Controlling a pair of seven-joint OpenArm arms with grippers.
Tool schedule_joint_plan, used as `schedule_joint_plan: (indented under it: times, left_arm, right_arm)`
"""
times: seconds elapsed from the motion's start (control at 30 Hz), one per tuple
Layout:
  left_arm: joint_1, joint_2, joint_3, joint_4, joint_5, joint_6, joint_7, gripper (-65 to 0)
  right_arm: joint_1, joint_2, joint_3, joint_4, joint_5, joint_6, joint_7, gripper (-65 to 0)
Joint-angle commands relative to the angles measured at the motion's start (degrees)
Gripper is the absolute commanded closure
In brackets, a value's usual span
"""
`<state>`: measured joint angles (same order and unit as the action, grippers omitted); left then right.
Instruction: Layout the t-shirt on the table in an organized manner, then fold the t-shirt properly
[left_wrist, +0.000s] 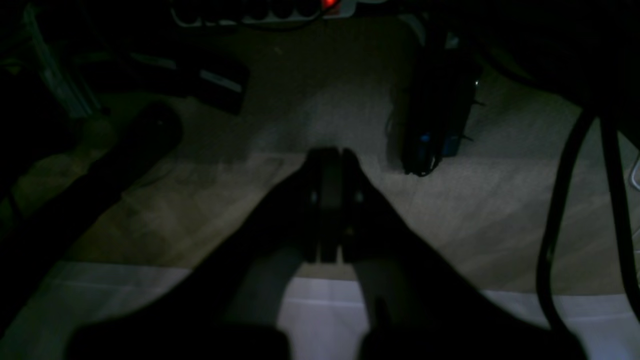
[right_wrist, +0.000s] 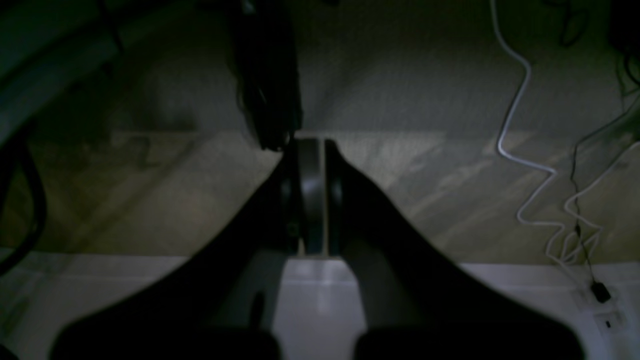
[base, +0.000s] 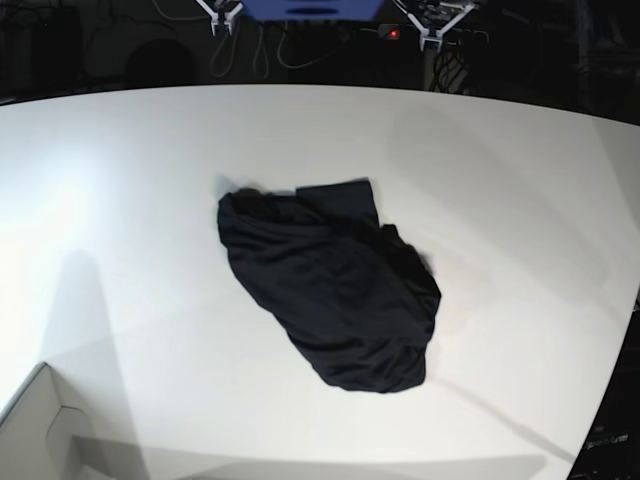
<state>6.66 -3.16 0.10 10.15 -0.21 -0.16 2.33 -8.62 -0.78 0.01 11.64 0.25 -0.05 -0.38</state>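
The black t-shirt (base: 330, 285) lies crumpled in a heap near the middle of the white table (base: 520, 180). It does not show in either wrist view. My left gripper (left_wrist: 330, 156) is shut and empty, held past the table's far edge (left_wrist: 320, 320) over the floor. My right gripper (right_wrist: 312, 146) is also shut and empty, past the table edge (right_wrist: 320, 295). In the base view both sit at the far edge, the left gripper (base: 432, 32) at the top right and the right gripper (base: 222, 20) at the top left, well away from the shirt.
A white cardboard box corner (base: 40, 430) stands at the front left of the table. Beyond the far edge, a power strip with a red light (left_wrist: 280, 10), a dark device (left_wrist: 440, 120) and loose white and black cables (right_wrist: 525, 125) lie on the floor.
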Motion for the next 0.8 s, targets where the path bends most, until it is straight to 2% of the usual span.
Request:
schedule_joint_plan:
  times: [0.0,0.2,0.33,0.53,0.63,0.77]
  left_arm:
    - [0.4,-0.1,-0.1,0.2,0.3,0.4,-0.3,0.0]
    - [0.9,-0.1,-0.1,0.2,0.2,0.4,-0.3,0.0]
    - [3.2,-0.2,-0.1,2.4,0.1,0.4,-0.3,0.0]
    - [16.2,-2.2,-0.2,21.3,0.1,0.4,0.1,0.0]
    - [23.0,-3.7,-0.2,32.8,0.0,0.4,0.2,0.0]
    - [30.3,-6.1,-0.2,46.8,-5.9,0.4,0.3,0.0]
  right_arm:
    - [-0.6,0.0,-0.2,0.0,0.1,0.1,-0.2,0.0]
    - [-2.1,0.0,-0.2,0.4,0.1,0.2,0.3,0.0]
    - [-8.2,0.1,-0.3,8.5,0.1,0.3,0.1,0.0]
    - [-21.7,0.4,-0.4,28.8,0.1,0.3,-0.2,0.0]
    - [-27.6,1.8,-0.3,39.0,0.1,0.3,-0.2,0.0]
    - [-34.0,3.2,0.1,52.6,0.1,0.3,-0.3,0.0]
